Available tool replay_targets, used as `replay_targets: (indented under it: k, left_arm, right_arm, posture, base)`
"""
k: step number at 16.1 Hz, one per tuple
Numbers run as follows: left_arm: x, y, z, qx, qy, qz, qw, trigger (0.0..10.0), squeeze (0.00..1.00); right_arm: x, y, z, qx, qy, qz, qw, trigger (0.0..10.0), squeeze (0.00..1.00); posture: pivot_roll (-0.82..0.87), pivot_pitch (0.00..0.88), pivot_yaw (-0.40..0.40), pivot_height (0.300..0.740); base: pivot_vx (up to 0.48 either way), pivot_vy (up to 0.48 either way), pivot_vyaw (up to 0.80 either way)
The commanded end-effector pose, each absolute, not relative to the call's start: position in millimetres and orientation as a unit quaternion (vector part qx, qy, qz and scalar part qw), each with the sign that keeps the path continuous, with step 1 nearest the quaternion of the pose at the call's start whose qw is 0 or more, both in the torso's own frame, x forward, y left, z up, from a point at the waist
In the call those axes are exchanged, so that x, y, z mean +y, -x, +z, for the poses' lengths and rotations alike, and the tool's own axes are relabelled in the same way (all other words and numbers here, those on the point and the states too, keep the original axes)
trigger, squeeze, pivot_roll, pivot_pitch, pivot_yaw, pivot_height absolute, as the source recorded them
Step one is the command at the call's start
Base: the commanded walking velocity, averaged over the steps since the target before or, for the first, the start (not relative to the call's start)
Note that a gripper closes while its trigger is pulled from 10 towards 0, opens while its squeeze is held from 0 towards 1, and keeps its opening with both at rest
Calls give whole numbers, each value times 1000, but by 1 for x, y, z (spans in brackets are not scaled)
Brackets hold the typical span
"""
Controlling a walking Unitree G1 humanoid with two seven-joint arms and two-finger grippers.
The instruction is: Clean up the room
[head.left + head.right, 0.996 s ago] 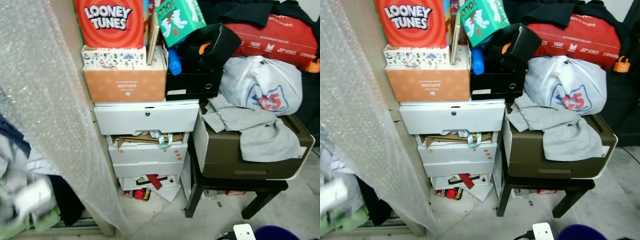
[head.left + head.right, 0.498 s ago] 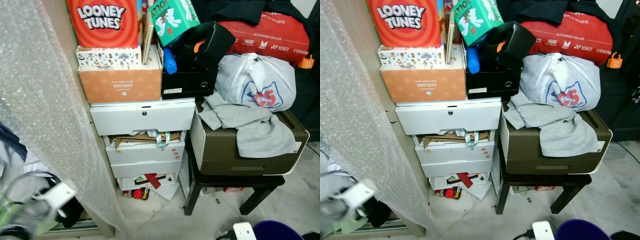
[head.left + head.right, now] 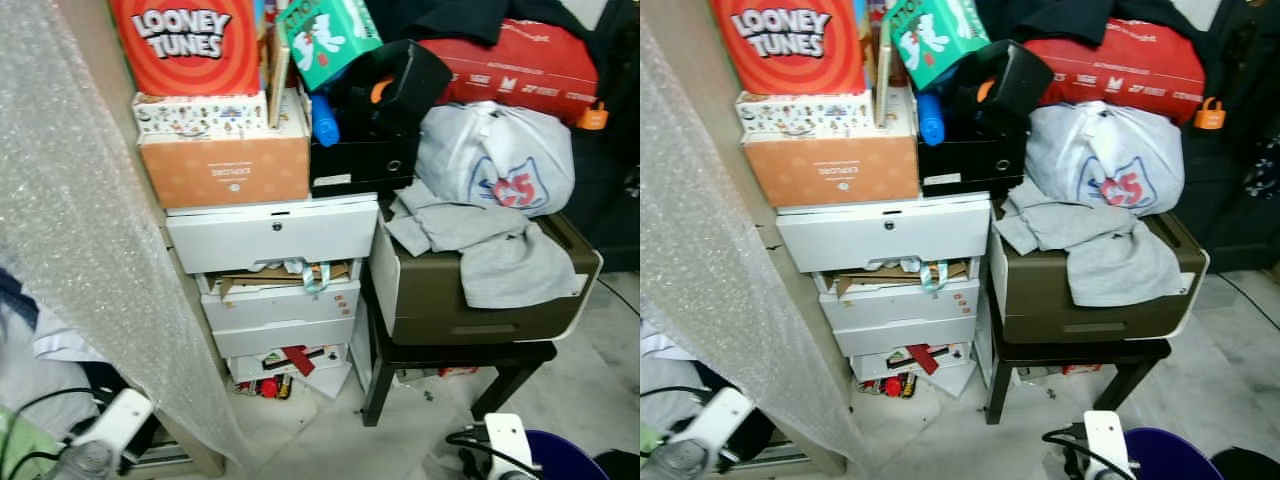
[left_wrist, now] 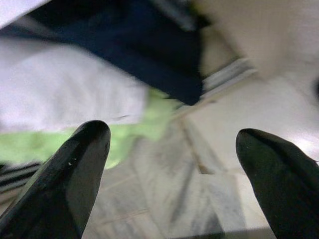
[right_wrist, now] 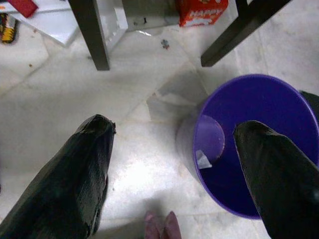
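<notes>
Printer (image 3: 470, 295) right of drawers (image 3: 275, 290).

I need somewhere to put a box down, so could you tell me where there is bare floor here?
Bare marble floor lies in front of the white drawer unit, between the black stool and the purple bin. The drawer top, the printer and the floor under the lowest drawer are crowded.

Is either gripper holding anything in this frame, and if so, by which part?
Nothing is held. The left gripper is open over the floor near a pile of clothes, and the right gripper is open above the purple bucket.
</notes>
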State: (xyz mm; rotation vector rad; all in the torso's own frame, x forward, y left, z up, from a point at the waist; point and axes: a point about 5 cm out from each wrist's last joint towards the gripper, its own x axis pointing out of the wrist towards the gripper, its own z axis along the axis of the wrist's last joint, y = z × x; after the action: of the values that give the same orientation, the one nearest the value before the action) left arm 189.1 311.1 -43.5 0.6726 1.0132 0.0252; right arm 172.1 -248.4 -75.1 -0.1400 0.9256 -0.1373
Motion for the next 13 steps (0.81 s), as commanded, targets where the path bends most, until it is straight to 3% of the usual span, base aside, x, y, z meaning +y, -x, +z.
replay_targets:
  k: [1, 4, 7, 11, 13]
  left_arm:
    - [320, -190, -38, 472, -308, 40, 825, 10000, 0]
    - [320, -175, -47, 508, -291, 42, 810, 10000, 0]
    - [320, -151, -58, 543, -286, 60, 787, 10000, 0]
    - [321, -138, -63, 555, -277, 65, 782, 10000, 0]
    - [320, -139, -63, 556, -270, 69, 783, 10000, 0]
  right_arm:
    - [-247, -172, -76, 453, 64, -63, 887, 10000, 0]
    - [-240, -167, -80, 462, 64, -58, 882, 10000, 0]
    - [-234, -164, -83, 472, 65, -54, 878, 10000, 0]
    - [-226, -160, -88, 480, 70, -45, 873, 10000, 0]
    - [-219, -157, -90, 486, 79, -35, 870, 10000, 0]
  posture:
    - [-86, 0, 8, 740]
    - [-78, 0, 17, 740]
    - [-85, 0, 22, 740]
    - [-81, 0, 22, 740]
    - [-76, 0, 20, 740]
  base:
    - [0, 0, 0]
    - [0, 0, 0]
    - [0, 0, 740]
    - [0, 0, 638]
    - [0, 0, 0]
